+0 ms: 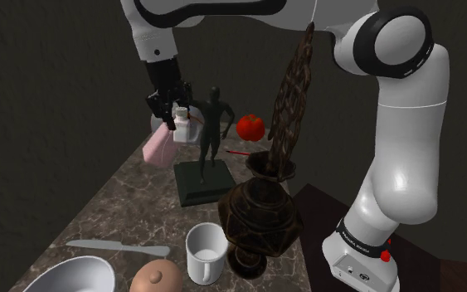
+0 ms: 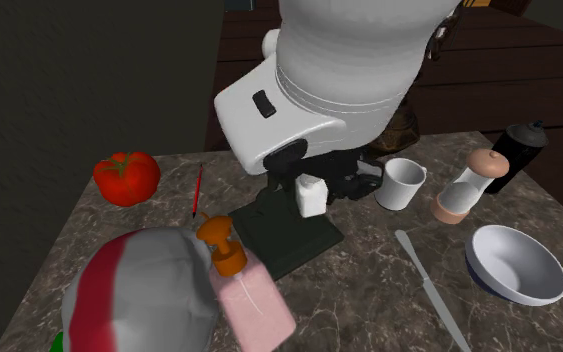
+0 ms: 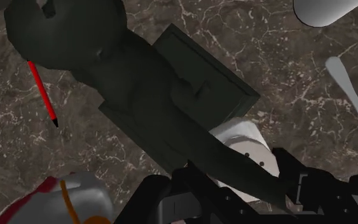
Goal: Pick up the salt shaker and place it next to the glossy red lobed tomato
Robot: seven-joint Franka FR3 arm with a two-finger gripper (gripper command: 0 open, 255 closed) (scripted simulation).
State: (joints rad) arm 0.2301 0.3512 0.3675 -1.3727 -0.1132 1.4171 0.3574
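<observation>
My black gripper [image 1: 173,106] is shut on the white salt shaker [image 1: 182,115] and holds it in the air beside the shoulder of a dark figure statue [image 1: 211,124]. The red lobed tomato [image 1: 251,127] lies on the marble top beyond the statue, toward the shoulder view's right. In the second exterior view the shaker [image 2: 311,196] hangs under the arm over the statue's base [image 2: 291,238], and the tomato [image 2: 126,177] is at the left. In the wrist view the shaker [image 3: 250,150] sits between the fingers [image 3: 293,173], partly crossed by the statue's arm [image 3: 190,137].
A red pencil [image 2: 198,190] lies near the tomato. A pink pump bottle [image 2: 254,300] and a grey-and-red rounded object [image 2: 139,290] stand close by. A dark vase with dried stems [image 1: 260,220], white mug [image 1: 205,251], knife [image 1: 117,247] and bowl [image 1: 70,278] fill the near end.
</observation>
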